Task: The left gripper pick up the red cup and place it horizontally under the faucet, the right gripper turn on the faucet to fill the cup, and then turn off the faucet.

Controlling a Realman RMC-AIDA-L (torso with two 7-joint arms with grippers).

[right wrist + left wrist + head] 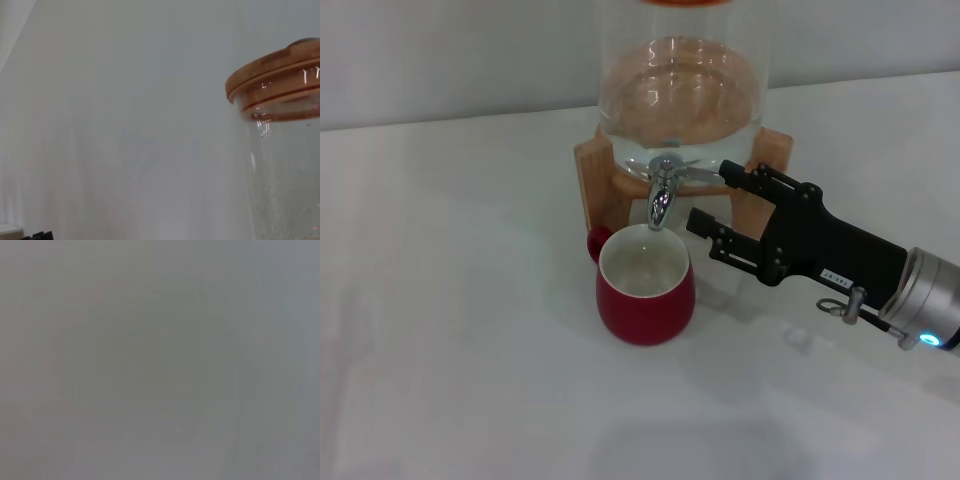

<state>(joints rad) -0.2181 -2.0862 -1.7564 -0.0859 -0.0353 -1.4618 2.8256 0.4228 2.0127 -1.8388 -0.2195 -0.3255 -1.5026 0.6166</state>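
While open, right gripper (710,198) beside faucet (663,190)

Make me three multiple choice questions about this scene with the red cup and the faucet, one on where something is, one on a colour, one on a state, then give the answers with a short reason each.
1. Where does the red cup stand?
A. Under the spout of the faucet
B. Behind the wooden stand
C. On the wooden lid

2. What colour is the cup's inside?
A. Black
B. White
C. Blue

3. How is the right gripper?
A. Shut on the cup
B. Out of sight
C. Open, beside the faucet's lever

Answers:
1 A, the head view shows the cup upright on the table, its mouth below the spout.
2 B, the inside shows glossy white.
3 C, its two fingers stand apart, the upper tip close to the lever.
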